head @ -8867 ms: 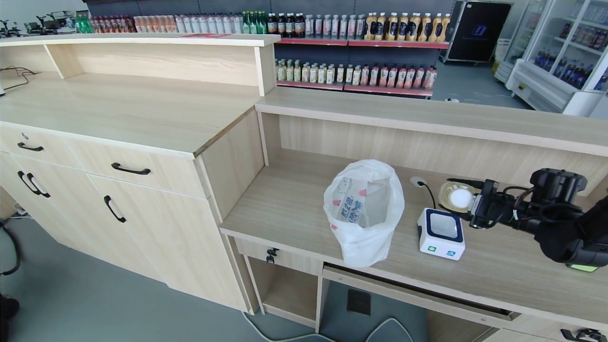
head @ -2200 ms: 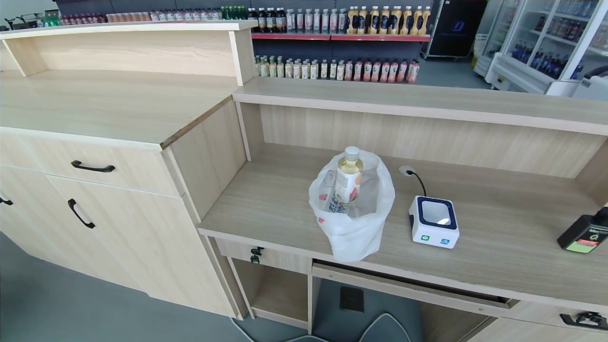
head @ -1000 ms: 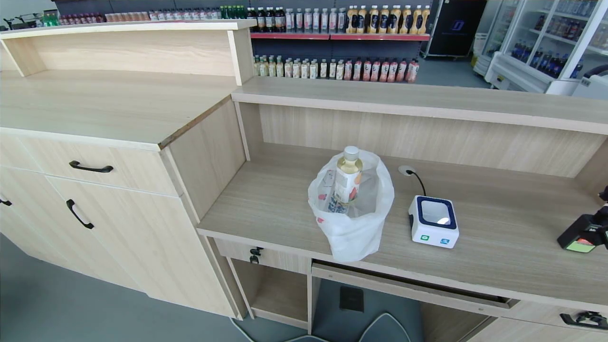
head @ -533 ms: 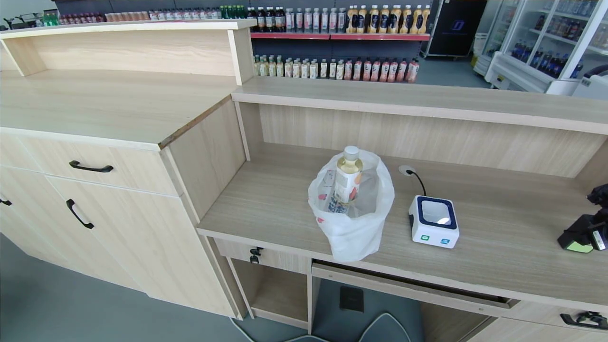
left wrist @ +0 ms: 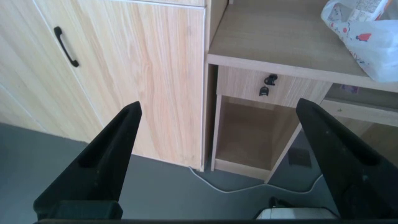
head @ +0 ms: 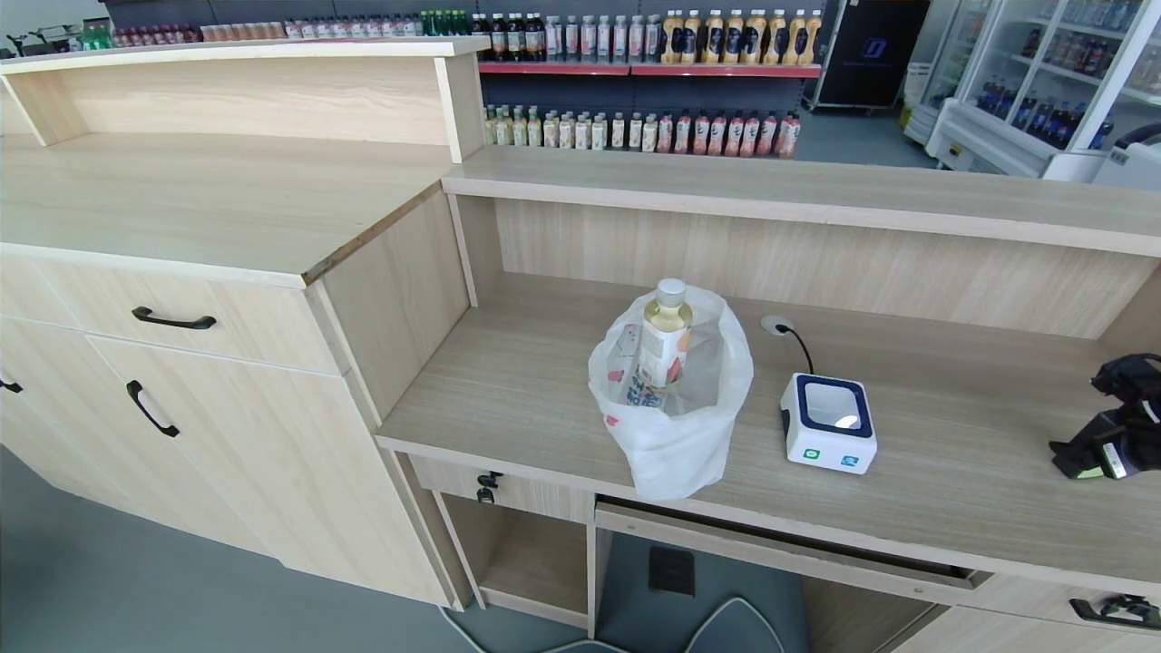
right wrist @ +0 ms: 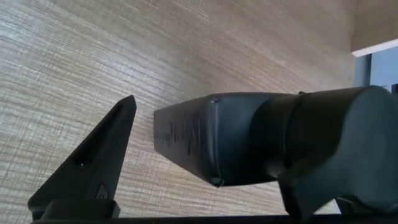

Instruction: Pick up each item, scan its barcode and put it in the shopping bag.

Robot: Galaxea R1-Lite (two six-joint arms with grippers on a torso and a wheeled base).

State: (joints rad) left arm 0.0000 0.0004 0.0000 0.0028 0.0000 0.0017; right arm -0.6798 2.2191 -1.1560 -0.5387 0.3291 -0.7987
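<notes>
I am seeing the right end effector released around the black box; closing unevenly could shove it away.

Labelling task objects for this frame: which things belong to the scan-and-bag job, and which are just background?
Job: shopping bag, bottle inside it, scanner, black box at the right gripper.
Background: drinks shelves, fridges, cabinet.
</notes>
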